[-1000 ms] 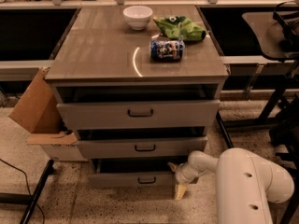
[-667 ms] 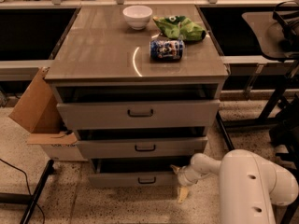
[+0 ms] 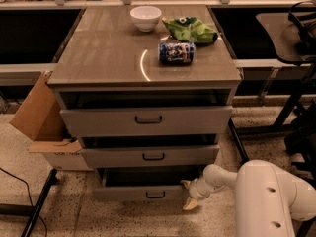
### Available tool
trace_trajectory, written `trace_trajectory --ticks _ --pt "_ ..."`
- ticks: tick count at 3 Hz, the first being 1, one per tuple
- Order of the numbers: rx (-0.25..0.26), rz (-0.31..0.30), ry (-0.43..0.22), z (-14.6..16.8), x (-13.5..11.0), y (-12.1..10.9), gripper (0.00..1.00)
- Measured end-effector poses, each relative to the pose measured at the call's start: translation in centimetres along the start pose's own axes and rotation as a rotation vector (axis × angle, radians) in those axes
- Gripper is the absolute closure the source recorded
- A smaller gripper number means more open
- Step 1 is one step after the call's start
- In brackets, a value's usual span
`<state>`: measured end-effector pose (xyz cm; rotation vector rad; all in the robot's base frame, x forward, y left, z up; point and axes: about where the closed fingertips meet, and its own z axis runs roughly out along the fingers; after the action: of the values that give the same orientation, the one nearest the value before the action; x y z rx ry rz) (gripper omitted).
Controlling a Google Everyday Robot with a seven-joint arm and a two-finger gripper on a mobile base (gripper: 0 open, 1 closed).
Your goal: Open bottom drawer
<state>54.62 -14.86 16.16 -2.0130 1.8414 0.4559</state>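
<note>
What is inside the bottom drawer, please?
The bottom drawer stands partly open, but only a dark gap shows behind its front. Any contents are hidden by shadow and by the middle drawer overhanging it. The gripper, fingers spread, is at the drawer's right end.

The cream pincer point(image 3: 188, 194) sits by the grey bottom drawer point(image 3: 143, 193), below the grey-brown desk's point(image 3: 108, 48) white bowl point(image 3: 145, 18) and green bag point(image 3: 190, 29).

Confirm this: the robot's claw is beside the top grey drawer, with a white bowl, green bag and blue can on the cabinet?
Wrong drawer: the camera view shows the gripper beside the right end of the slim grey bottom drawer. The white bowl, green bag and blue can are on the cabinet top.
</note>
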Motion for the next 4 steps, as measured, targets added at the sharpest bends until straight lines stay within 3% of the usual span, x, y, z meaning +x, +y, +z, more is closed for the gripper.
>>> trace_trajectory --ticks 2,3,4 --pt "0.033 -0.038 -0.022 -1.6 -1.0 1.6 0.85" --pt "0.054 -0.063 -0.059 -2.3 -2.0 3.4 1.0" --pt "0.054 -0.063 -0.059 -2.3 -2.0 3.4 1.0"
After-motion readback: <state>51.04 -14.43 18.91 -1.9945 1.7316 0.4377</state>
